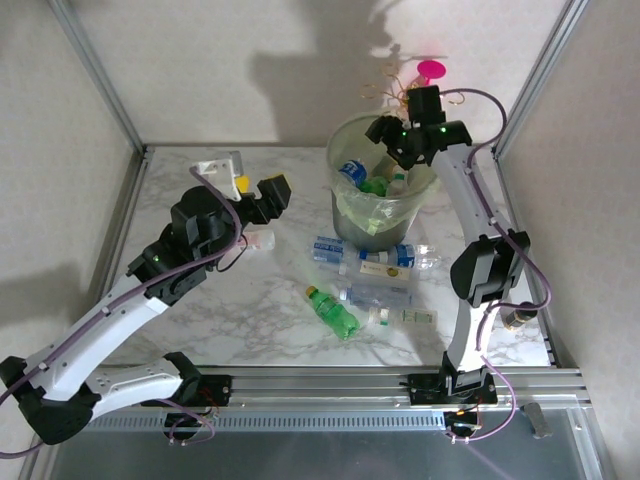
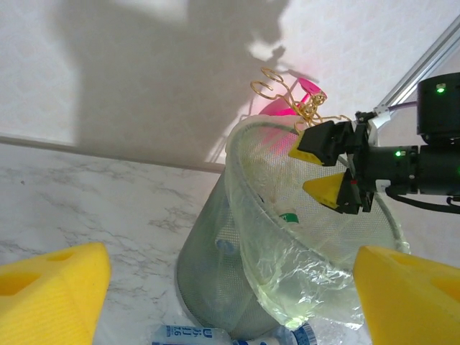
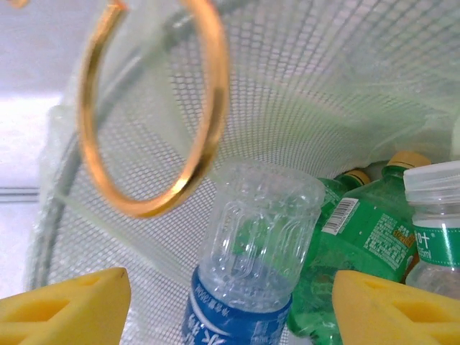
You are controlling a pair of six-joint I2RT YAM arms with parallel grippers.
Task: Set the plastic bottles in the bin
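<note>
The left claw (image 1: 257, 190) stands wide open and empty above the left of the surface (image 1: 260, 310). The right claw (image 2: 323, 167), jaws also apart and gripping nothing, hangs over the bin (image 2: 215, 273) toward the far right, beside the pink-and-gold ornament (image 2: 287, 100). Inside the bin are a clear bottle with a blue label (image 3: 248, 251) bearing white characters cut off by the frame edge, green bottles with a barcode (image 3: 359, 230), and a white-capped bottle (image 3: 431, 215) with a green band reading "ml". Several more bottles (image 1: 375, 293) lie just near of the bin, their print too small to read.

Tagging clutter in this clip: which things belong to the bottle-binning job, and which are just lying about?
Job: bin, binned bottles, loose bottles on the table.
Lying about: pink-and-gold ornament behind the bin, small can by the right arm.
</note>
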